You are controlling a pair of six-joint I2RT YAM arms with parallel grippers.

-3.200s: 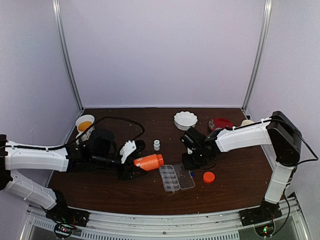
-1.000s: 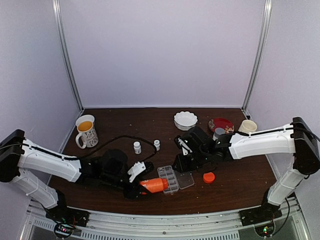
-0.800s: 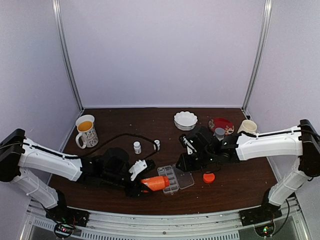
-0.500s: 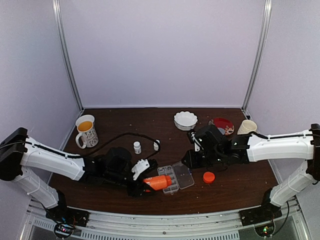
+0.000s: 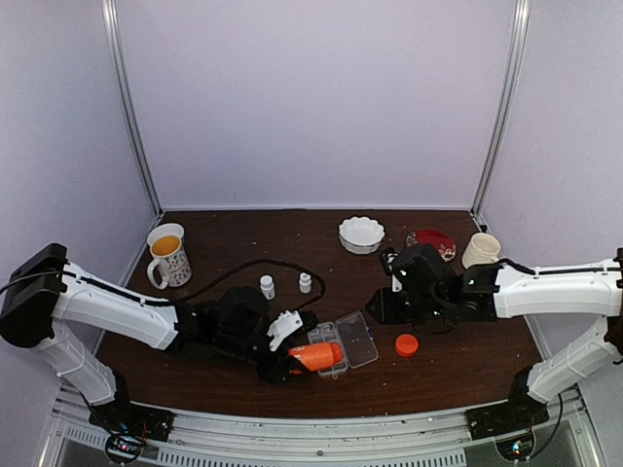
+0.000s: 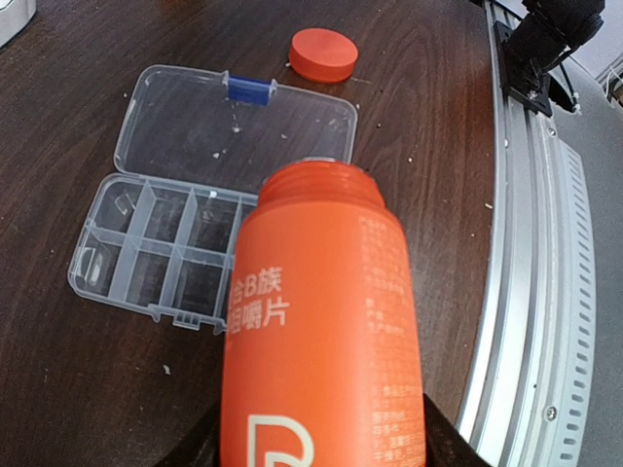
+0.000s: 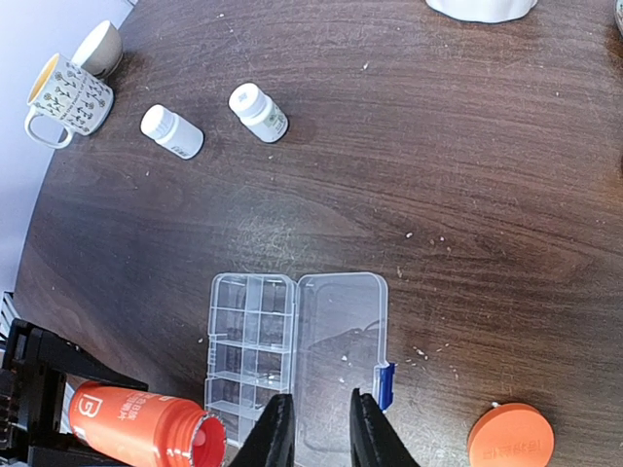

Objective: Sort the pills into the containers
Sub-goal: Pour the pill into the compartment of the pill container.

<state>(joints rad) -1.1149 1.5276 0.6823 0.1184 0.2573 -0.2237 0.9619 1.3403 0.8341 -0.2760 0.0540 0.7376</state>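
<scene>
- One organiser box [image 7: 251, 342] is seen lying open toward the near middle of the tabletop [image 5: 243, 243]. Its cells [image 6: 156, 248] are set in two rows, and its clear lid [image 7: 341, 341] is folded flat beside them, with a blue latch [image 6: 248, 88] on its outer edge.
- One orange bottle [image 5: 319, 356] is held on its side by the left gripper [image 5: 287, 355]. The bottle is uncapped, and its mouth is brought over the near end of the cells.
- One orange cap [image 5: 407, 343] is laid on the tabletop, near the lid and apart from it.
- Two small white bottles [image 7: 171, 130] [image 7: 258, 111] are stood just beside each other, behind the box.
- One mug [image 5: 167, 255], one white bowl [image 5: 361, 234], one red plate [image 5: 431, 239] and one cream cup [image 5: 481, 249] are spread along the back and left.
- The right gripper [image 7: 316, 428] is held above the lid's near part. Its fingers are kept narrowly apart, and nothing is seen between them.
- Tiny pale specks [image 7: 419, 352] are scattered beside the lid; whether they are pills cannot be told.
- The box and bottle are placed close to the near edge, where a metal rail [image 6: 545, 292] is fitted. Bare wood is left between the box and the bowl.
- The tabletop is dark brown wood and is enclosed by pale lilac walls with metal uprights at the back corners.
</scene>
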